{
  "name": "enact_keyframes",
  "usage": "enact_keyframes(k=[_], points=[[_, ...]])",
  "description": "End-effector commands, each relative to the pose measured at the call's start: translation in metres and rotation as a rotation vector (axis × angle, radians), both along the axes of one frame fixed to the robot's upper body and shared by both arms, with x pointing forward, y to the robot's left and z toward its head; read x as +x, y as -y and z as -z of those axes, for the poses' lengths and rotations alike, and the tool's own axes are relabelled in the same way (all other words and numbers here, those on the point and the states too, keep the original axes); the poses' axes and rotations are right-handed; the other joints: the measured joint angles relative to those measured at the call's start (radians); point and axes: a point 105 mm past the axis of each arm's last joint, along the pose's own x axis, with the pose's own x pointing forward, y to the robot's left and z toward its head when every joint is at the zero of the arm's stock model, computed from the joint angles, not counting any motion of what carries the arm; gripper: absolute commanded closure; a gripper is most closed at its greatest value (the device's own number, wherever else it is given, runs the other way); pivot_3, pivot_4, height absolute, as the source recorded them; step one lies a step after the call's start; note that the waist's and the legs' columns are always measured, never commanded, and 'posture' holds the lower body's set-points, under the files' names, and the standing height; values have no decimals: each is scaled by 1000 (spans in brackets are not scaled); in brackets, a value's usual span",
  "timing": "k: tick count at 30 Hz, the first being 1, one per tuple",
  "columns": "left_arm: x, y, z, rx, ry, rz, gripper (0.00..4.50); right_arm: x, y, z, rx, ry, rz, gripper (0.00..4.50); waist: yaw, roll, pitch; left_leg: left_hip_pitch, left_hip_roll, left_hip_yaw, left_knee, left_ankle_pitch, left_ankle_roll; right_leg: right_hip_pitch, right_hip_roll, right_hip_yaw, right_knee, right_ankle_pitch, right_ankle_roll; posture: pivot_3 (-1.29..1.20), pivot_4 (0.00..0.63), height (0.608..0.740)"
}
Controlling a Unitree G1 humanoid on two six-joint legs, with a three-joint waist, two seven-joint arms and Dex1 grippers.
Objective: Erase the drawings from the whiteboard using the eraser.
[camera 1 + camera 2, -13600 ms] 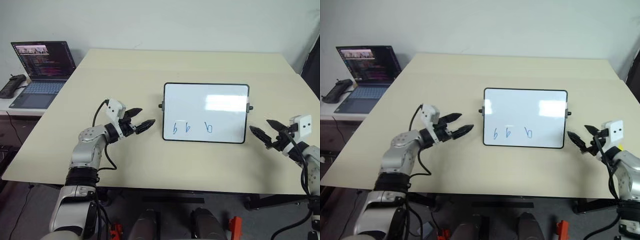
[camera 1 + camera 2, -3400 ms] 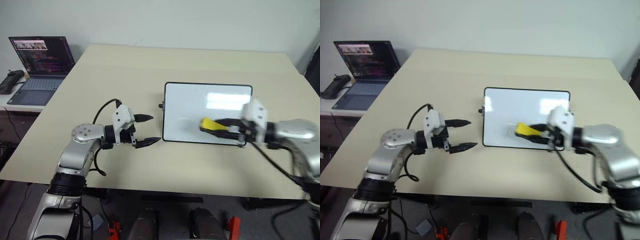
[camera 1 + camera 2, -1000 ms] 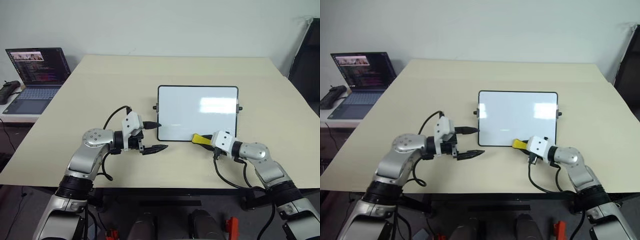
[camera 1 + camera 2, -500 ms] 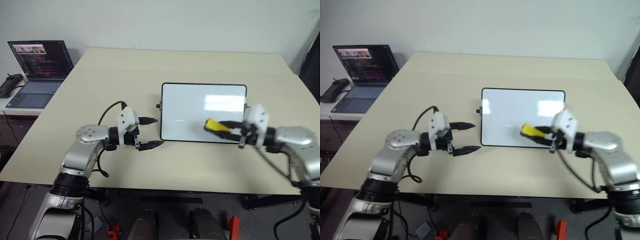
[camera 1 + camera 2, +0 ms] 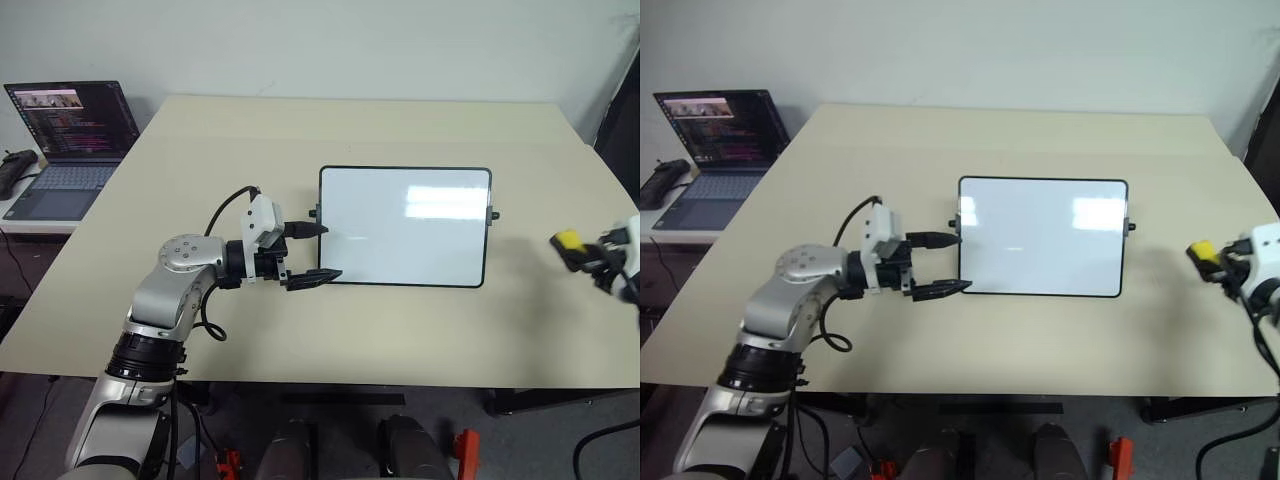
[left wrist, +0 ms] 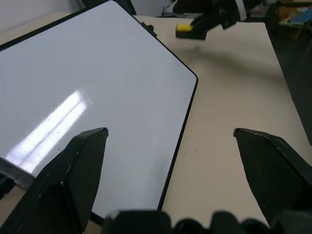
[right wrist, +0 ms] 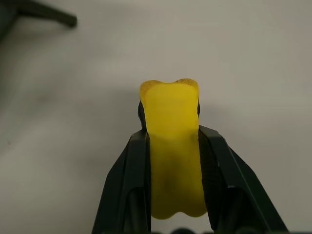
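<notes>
Left eye view: left claw point(image 5: 308, 252) spread wide at the whiteboard's point(image 5: 404, 226) near-left corner, 1 finger over the board's edge, 1 past the front edge. Board looks blank. Right wrist view: right claw point(image 7: 173, 146) clamped on the eraser point(image 7: 173, 146), over bare table point(image 7: 253, 63).

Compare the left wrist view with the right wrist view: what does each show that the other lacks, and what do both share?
Left wrist only: the whiteboard, wiped clean, and the left pincer, open beside its edge. Right wrist only: how the black fingers squeeze the yellow block from both sides. Shared: the eraser, held shut in the right pincer over the beige table.
</notes>
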Motion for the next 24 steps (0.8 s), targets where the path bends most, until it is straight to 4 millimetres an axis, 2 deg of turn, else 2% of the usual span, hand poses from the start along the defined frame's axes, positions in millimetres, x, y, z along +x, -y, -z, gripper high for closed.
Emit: enact_keyframes(k=[1,9,13,15,17,23,24], points=[[-2,1,-9,7,48,8,0,16,12,-12,-49,60,93,3524,-2,1,1,0,0,0,1,0,0,0,0,1,0,0,1,0,150,740],[-3,-10,-9,21,51,-31,0,24,26,8,-29,9,189,3524,-1,1,1,0,0,0,1,0,0,0,0,1,0,1,1,0,150,740],[2,-16,-8,26,63,-73,0,28,24,10,4,3,193,3524,-1,1,0,0,0,0,1,0,0,1,0,1,0,1,2,0,150,740],[5,-19,-9,25,70,-88,0,30,21,7,13,12,192,2781,-1,1,0,0,0,0,2,0,0,1,0,1,0,1,2,0,150,740],[6,-21,-9,24,72,-97,0,32,19,2,17,28,182,2278,-1,1,0,0,0,0,1,0,0,1,0,1,0,1,2,0,150,740],[11,-32,-12,33,95,-129,0,30,15,-13,0,48,144,141,-3,1,0,0,0,0,1,0,0,0,0,1,1,1,2,0,150,740],[12,-35,-14,30,104,-143,0,28,13,-16,-11,47,128,20,-4,1,0,0,0,0,1,0,0,0,0,1,1,1,2,0,150,740]])
